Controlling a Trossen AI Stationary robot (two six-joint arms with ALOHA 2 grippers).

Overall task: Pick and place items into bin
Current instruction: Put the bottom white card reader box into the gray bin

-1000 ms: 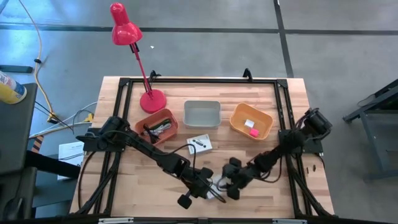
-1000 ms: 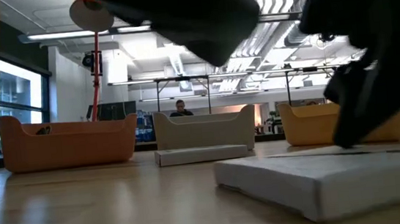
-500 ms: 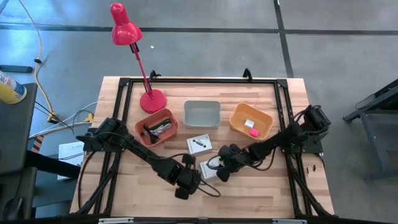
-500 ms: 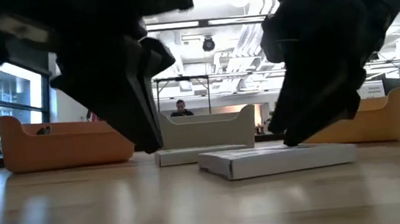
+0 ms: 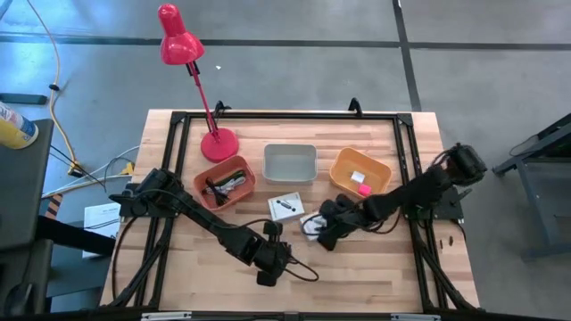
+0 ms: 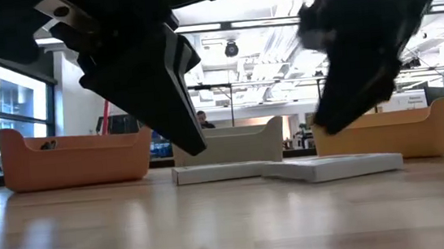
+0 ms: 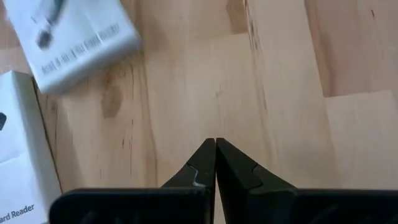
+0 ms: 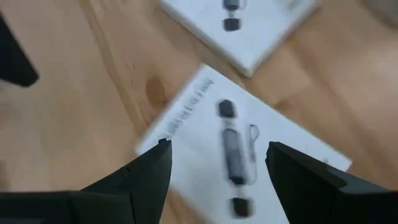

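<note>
Closing on the nearer white packet (image 8: 242, 155) looks like the step in hand: the right gripper (image 8: 217, 163) hangs over it with its fingers spread wide and nothing between them, so the jaws straddle the printed face but have not yet taken it. To do this well, I judge the fingers should drop low enough to catch the packet's thin edges squarely, since it lies flat on the table (image 5: 375, 259) and a shallow grip would likely slide off. Taking the grey bin (image 5: 290, 163) as landmark, this packet lies on the wood in front of that bin and a little toward the right arm's side, with the second white packet (image 5: 285, 206) just beside it and closer to the bin. The left gripper (image 7: 215, 163) waits farther out from the bin than both packets, its fingers pressed together on nothing. The grey bin shows no contents. The orange bin (image 5: 225, 181) on its left-arm side holds a dark tangle with silvery bits, and the orange bin (image 5: 340, 172) on the other side holds a tiny white block (image 5: 357, 176) and a tiny pink block (image 5: 364, 189).
</note>
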